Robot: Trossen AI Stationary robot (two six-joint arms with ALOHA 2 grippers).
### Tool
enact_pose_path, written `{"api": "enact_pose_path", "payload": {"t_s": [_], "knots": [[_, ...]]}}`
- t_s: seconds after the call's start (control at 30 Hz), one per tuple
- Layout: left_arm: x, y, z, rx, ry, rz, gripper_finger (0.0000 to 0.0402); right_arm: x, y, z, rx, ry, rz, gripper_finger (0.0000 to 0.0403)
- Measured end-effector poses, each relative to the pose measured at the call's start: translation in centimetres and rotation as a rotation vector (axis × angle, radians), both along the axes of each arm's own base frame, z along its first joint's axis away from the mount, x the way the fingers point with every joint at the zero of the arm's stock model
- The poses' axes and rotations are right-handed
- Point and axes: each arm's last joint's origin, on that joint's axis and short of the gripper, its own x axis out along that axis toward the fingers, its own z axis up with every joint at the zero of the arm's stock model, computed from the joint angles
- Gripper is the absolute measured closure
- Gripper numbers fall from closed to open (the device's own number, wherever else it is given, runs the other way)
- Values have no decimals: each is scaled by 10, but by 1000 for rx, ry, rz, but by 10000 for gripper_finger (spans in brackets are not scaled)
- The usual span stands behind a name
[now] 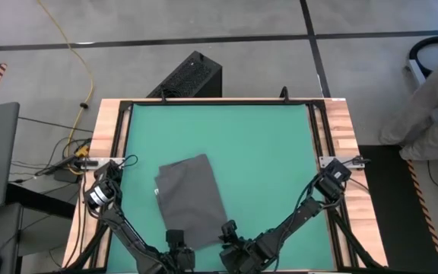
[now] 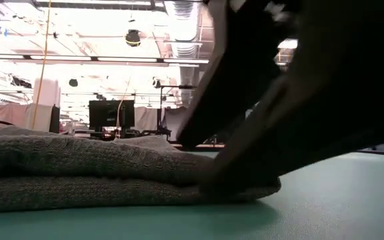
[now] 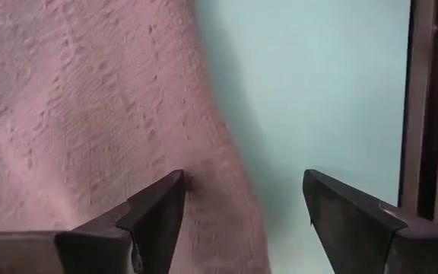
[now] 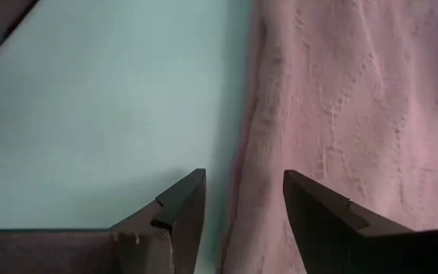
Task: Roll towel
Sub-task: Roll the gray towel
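on the green mat [image 1: 265, 144] the folded grey towel [image 1: 190, 198] lies toward its near edge. left gripper [image 3: 243, 209] partly open over the towel's edge; right gripper [image 4: 243, 205] partly parted astride the opposite edge, neither clamping anything.

One towel [image 1: 191, 199], folded flat into two visible layers in the low view, on one green mat [image 1: 257, 144] set in one wooden-edged table [image 1: 344, 133]. Two dark arms, each with one gripper: left gripper [image 1: 178, 240] and right gripper [image 1: 229, 232], two fingers apiece, four fingers in all. Beyond the table: one black box [image 1: 191, 76] on the floor, one yellow cable [image 1: 78, 68], one person [image 1: 430, 106] partly in view at the right edge, one dark monitor [image 2: 111, 114] seen far back in the low view.
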Motion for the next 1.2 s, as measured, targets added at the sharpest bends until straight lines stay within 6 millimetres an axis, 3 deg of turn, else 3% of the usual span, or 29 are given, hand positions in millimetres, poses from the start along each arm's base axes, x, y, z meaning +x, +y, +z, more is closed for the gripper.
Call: {"api": "enact_pose_path", "payload": {"t_s": [0.13, 0.33, 0.73, 1.03, 1.2], "knots": [[-2, 3, -10, 7, -18, -1, 145, -4, 2, -7, -17, 18, -20, 200], [-6, 17, -23, 86, -30, 69, 157, 3, -11, -19, -26, 20, -146, 200], [0, 41, -32, 298, -10, 9, 294, 14, -28, -25, -71, -12, -225, 226], [-8, 46, -49, 298, -22, -22, 373, 24, -45, -27, -34, -4, -313, 271], [-7, 48, -50, 325, -5, -49, 397, 26, -57, -29, -34, 17, -375, 351]]}}
